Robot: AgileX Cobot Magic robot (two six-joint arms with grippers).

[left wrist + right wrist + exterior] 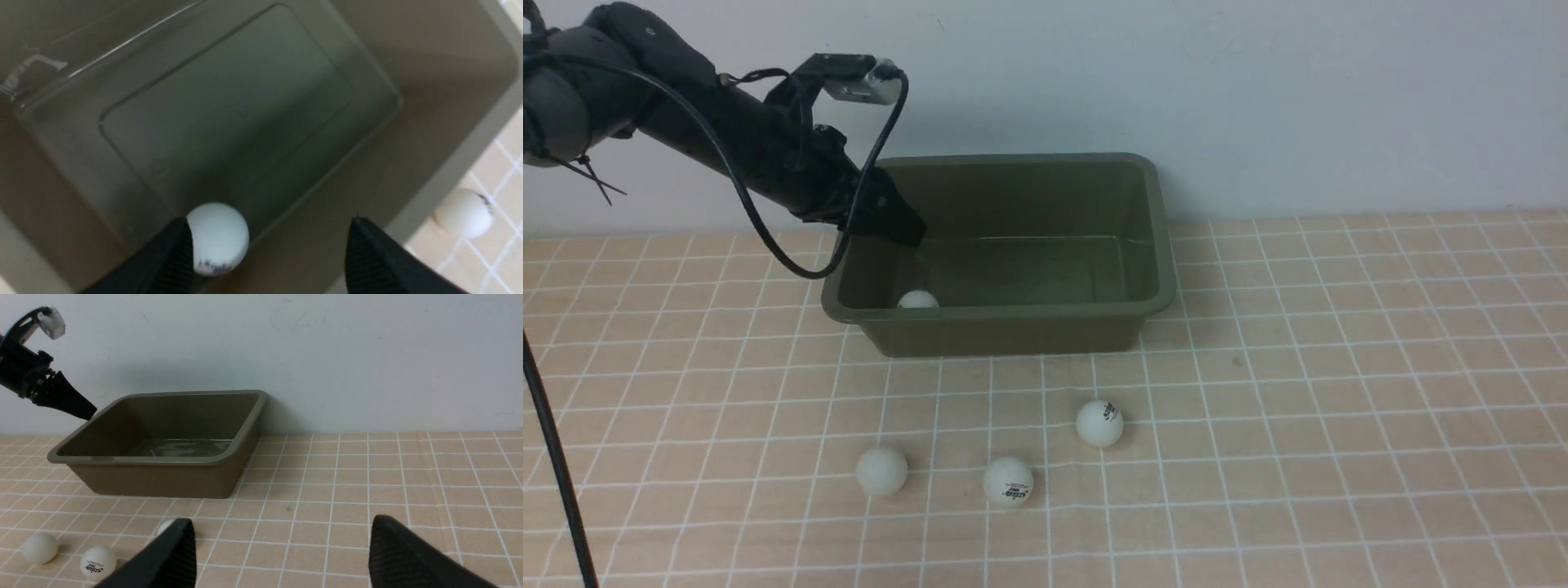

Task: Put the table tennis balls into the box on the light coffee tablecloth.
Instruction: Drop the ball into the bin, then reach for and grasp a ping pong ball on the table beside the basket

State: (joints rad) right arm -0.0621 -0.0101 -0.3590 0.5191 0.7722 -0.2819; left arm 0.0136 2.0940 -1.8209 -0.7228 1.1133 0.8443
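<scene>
The olive-green box (1013,331) stands on the light coffee tablecloth (1339,367) that covers the tabletop, with its far side close to the pale wall (1258,98). One table tennis ball (918,300) lies inside the box, on the floor at its near left corner. From the front, only the top of this ball shows over the near rim.

The left pincer (905,230) hangs over the box's left end, just above the rim, and points down into it. In the left wrist view its fingers (171,261) stand wide apart and grip nothing. The ball lies on the box floor beside one finger, but contact cannot be judged.

Three loose balls lie on the cloth in front of the box, apart from it and from each other. The plain-looking ball (881,471) is before the box's left part. The middle ball (1008,481), with its logo facing forward, is before the box's centre. The nearest ball (1099,423) lies closest to the box, before its right part.

The right pincer (282,519), seen in its own wrist view, sits high over the cloth in front of the box and off to its right. Its fingers are spread wide with nothing between them.
</scene>
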